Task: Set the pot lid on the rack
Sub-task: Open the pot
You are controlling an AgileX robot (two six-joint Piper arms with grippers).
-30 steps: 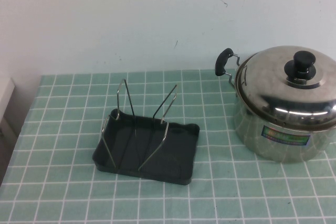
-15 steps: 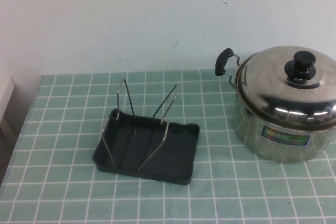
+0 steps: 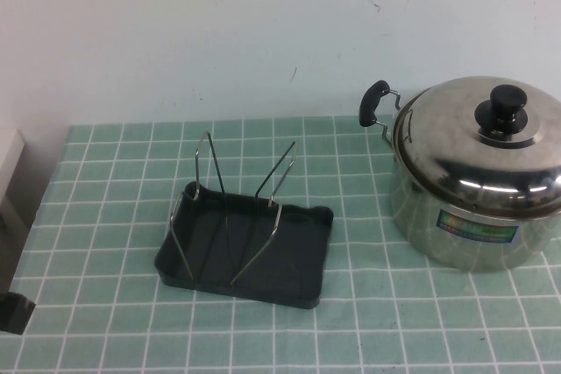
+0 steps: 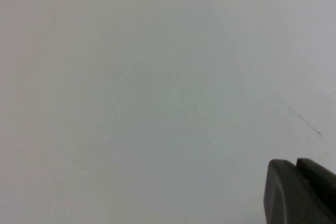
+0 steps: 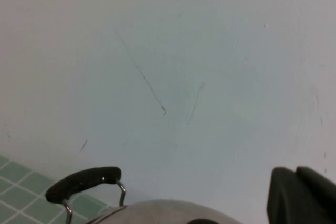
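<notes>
Movement has begun: the left gripper (image 3: 13, 313), clenched empty, has just edged in at the desk's near left corner, the right gripper (image 5: 302, 195) is also clenched empty beside the pot (image 3: 473, 225), whose pot lid (image 3: 478, 142) awaits the rack (image 3: 245, 243) mid-desk.

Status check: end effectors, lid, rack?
Left end effector and right end effector shut, empty, off the work. Pot lid on pot. Rack unobstructed.
</notes>
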